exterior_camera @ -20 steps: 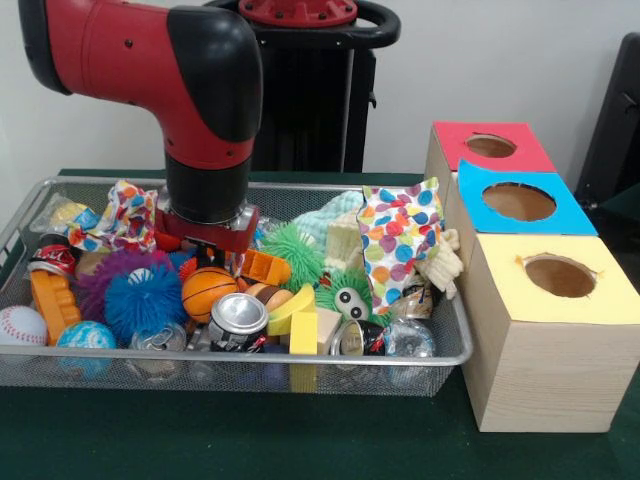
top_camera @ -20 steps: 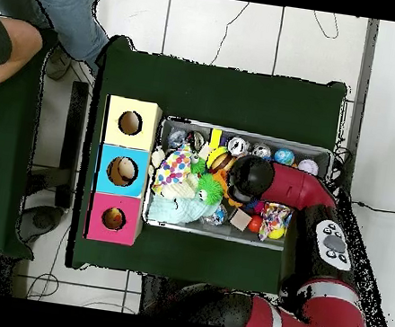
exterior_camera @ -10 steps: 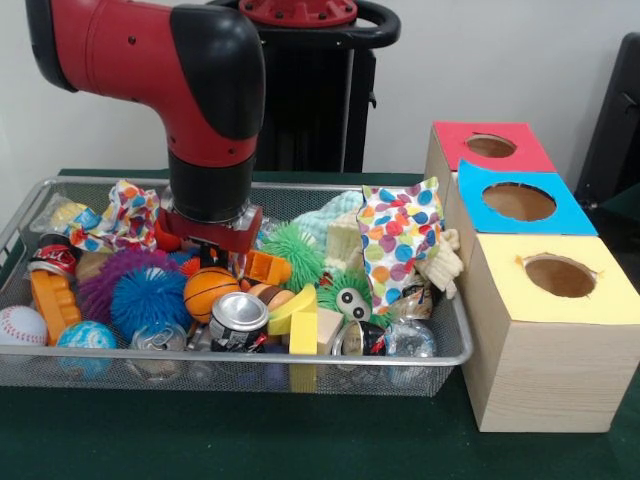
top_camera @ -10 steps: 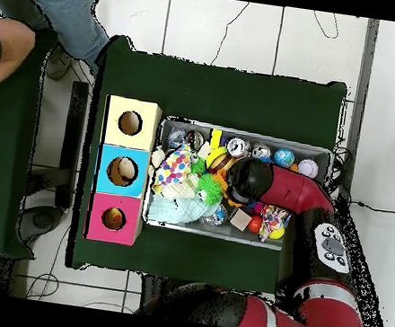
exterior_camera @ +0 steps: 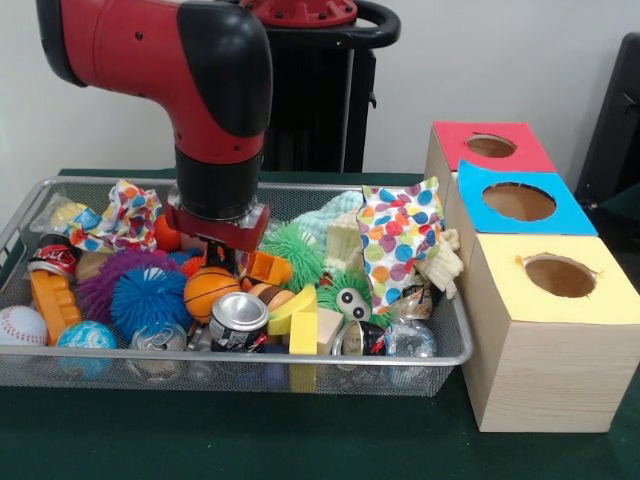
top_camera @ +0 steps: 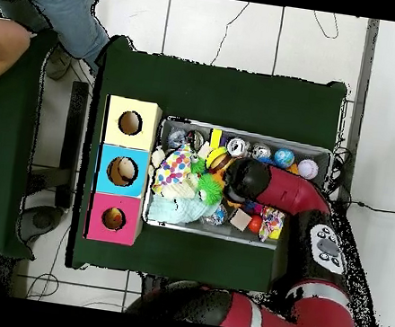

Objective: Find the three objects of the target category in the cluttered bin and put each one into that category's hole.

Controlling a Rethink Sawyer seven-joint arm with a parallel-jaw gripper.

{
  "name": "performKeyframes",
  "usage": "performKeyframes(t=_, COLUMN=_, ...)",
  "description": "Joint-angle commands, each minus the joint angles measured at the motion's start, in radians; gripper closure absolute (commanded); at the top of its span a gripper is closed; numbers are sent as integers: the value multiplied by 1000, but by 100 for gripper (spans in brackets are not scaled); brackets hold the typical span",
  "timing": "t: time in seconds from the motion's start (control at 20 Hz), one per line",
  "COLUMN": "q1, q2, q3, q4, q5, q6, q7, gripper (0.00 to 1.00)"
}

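Nearest the camera in the wire-mesh bin (exterior_camera: 455, 352) lie a shiny dented can (exterior_camera: 238, 322), a stitched baseball (exterior_camera: 20, 326) and a yellow foam block (exterior_camera: 304, 332), with a small pebbled basketball (exterior_camera: 208, 291) and a spiky blue ball (exterior_camera: 145, 300) just behind. Over the last second the gripper (exterior_camera: 222, 258) has stayed just above the basketball, so a pick may be under way, though its mount hides the jaws and I cannot tell whether they hold anything. Beyond, right of the bin, stand the wooden boxes with yellow (exterior_camera: 558, 275), blue (exterior_camera: 518, 201) and red (exterior_camera: 490, 146) holes; which category is sought cannot be told.

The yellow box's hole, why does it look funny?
The hole in the yellow box has ragged, torn-looking edges, with small nicks round the rim. The blue hole and red hole are cut cleaner.
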Motion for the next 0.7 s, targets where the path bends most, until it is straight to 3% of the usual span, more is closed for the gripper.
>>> performKeyframes(t=0.05, q1=55, q2=19, q3=48, q4=90, q5=94, q6=-65, q7=266, gripper=100)
performKeyframes(t=0.7, q1=126, q2=37, q3=22, q4=86, q5=198, q6=-78, q7=297, gripper=100)
